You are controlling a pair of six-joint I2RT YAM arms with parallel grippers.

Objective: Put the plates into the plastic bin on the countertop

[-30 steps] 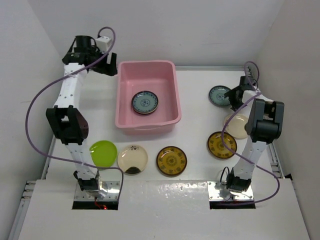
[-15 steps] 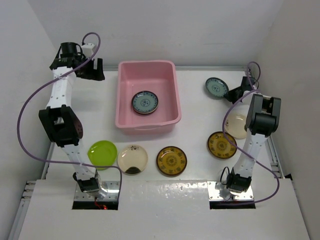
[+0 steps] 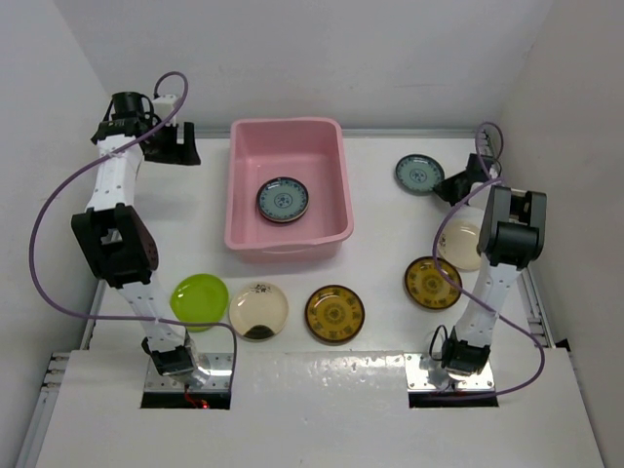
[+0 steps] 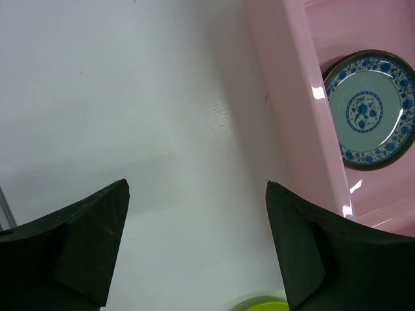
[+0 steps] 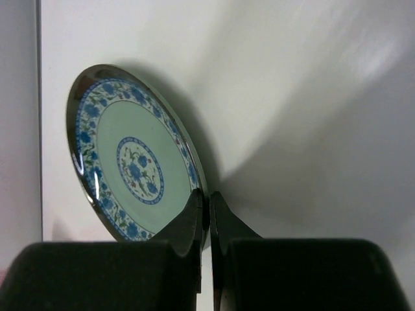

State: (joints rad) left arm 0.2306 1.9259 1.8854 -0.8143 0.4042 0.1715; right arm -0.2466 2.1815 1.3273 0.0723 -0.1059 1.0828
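Note:
The pink plastic bin (image 3: 238, 185) stands at the back middle of the countertop (image 3: 380, 224), with one teal-patterned plate (image 3: 283, 199) stacked on another plate inside it. My right gripper (image 3: 444, 183) is shut on the rim of a second teal plate (image 3: 419, 175), which it holds tilted on edge above the countertop; the wrist view shows that plate (image 5: 130, 162) pinched in the gripper (image 5: 207, 202). My left gripper (image 3: 180, 146) hangs open and empty left of the bin. Its wrist view shows the gripper (image 4: 196, 188) over bare countertop, beside the bin wall (image 4: 292, 97).
Near the front lie a lime green plate (image 3: 200, 297), a cream plate with a dark patch (image 3: 258, 310) and a yellow-brown plate (image 3: 334, 313). Another yellow-brown plate (image 3: 432, 282) and a cream plate (image 3: 458, 244) lie by the right arm. White walls close in both sides.
My right gripper has shut on the teal plate, raised it onto its edge and carried it slightly left. My left arm has swung left, away from the bin, still open.

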